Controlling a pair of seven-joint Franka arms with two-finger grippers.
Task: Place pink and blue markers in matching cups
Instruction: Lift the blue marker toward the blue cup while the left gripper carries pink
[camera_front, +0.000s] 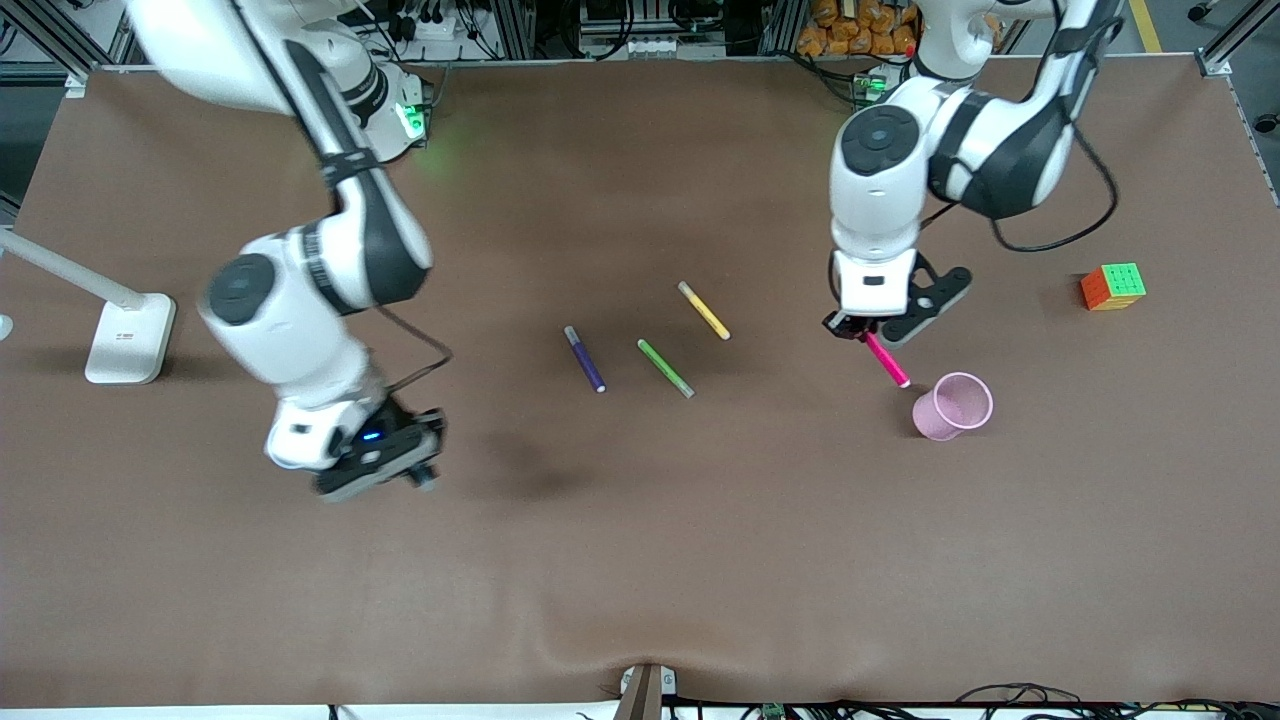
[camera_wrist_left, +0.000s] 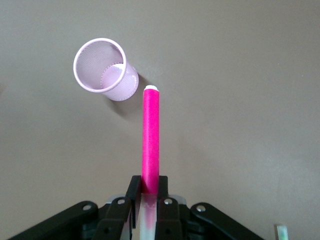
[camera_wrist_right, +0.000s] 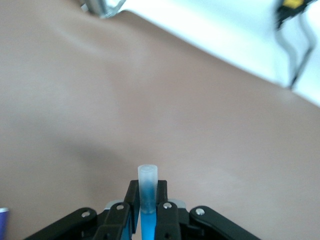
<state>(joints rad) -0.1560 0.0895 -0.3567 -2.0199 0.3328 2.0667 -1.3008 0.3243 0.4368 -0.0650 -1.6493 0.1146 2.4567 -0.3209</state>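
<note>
Pale pink mesh cup (camera_front: 953, 406) — upright on the brown table (camera_front: 640, 560) toward the left arm's end, nothing inside it.

Bright pink marker (camera_front: 887, 361) — pinched in the left gripper (camera_front: 852, 329), pale tip angled down beside the cup's rim, outside it.

Blue marker with translucent end (camera_wrist_right: 147, 192) — clamped between the right gripper's (camera_wrist_right: 146, 207) fingers, over bare table.

Purple pen (camera_front: 585, 359), green pen (camera_front: 666, 368), yellow pen (camera_front: 704, 310) — lying mid-table.

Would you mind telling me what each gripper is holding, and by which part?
Left gripper: pink marker, by one end. Right gripper: blue marker, near its pale tip.
</note>
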